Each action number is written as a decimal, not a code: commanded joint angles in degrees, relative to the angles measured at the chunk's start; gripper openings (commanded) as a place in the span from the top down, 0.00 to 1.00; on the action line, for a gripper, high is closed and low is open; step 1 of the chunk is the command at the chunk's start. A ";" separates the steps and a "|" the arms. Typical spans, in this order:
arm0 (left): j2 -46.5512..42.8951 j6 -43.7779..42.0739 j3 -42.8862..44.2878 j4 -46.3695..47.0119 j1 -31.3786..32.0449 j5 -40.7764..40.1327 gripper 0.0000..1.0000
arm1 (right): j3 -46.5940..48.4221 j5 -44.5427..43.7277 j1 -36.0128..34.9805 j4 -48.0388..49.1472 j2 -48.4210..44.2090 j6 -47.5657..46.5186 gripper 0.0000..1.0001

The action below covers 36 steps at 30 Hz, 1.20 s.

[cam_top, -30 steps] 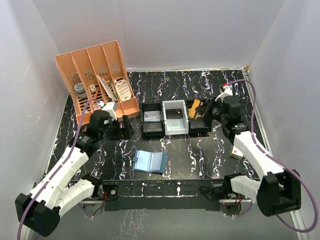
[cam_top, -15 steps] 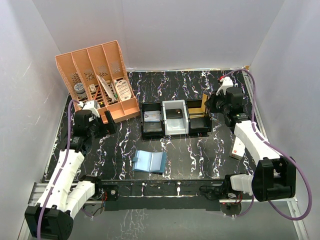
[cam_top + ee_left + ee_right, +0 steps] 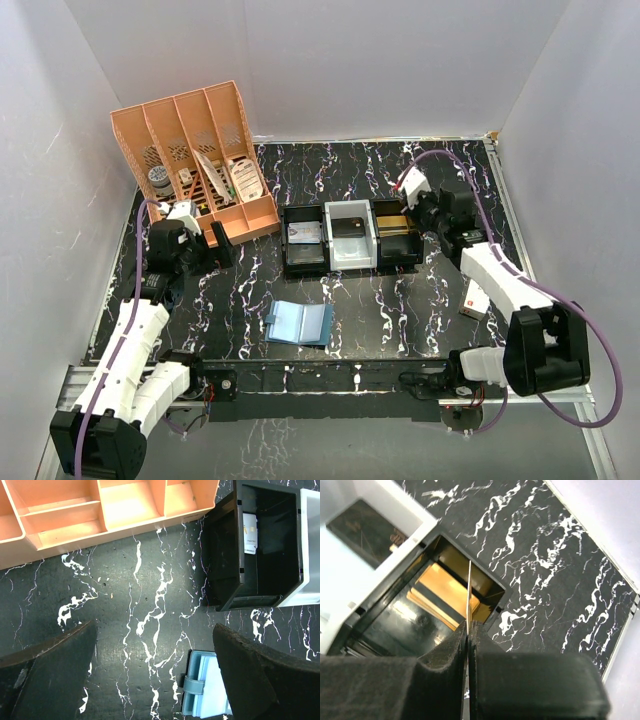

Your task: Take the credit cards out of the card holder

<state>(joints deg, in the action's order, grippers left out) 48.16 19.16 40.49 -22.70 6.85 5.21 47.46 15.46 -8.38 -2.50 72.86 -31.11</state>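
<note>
Right jaws: clamped together on one card (image 3: 469, 592). It shows edge-on as a thin pale line, held upright over the right-hand black tray (image 3: 400, 625). A gold-coloured card (image 3: 442, 587) lies in that tray.

Left jaws: wide apart with nothing between them, hovering over bare desk (image 3: 125, 605) near the orange organiser (image 3: 125, 505).

Card holder (image 3: 300, 323): lies open, pale-blue inside up, near the front middle of the desk and well apart from both sets of jaws. I cannot tell whether any pocket has a card in it.

Handling notes (my judgement):
- Cards are light, thin, stiff and slick. I would pinch across the flat faces close to one short edge, squeezing firmly without twisting, or the card may pivot out.
- The holder is soft and light, so I expect it to drag or lift when a card is pulled. One arm should pin a flap while the other draws the card straight out along the pocket opening.
</note>
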 commanded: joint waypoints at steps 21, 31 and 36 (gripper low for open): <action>2.28 -1.66 -0.24 1.87 -0.17 2.90 0.01 | 5.27 8.95 -0.67 6.13 16.94 -22.04 1.00; 2.45 -1.84 -0.40 2.18 -0.18 3.79 0.01 | 1.73 7.82 -1.18 18.94 18.81 -25.73 0.99; 3.63 -2.18 -0.05 2.22 -0.17 4.79 0.01 | 3.87 7.73 -1.26 13.71 20.90 -27.00 1.00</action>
<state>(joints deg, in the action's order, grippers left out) 51.31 17.96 40.38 -20.95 6.85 8.40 49.74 22.85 -9.28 8.21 92.97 -55.53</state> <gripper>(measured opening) 0.986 0.010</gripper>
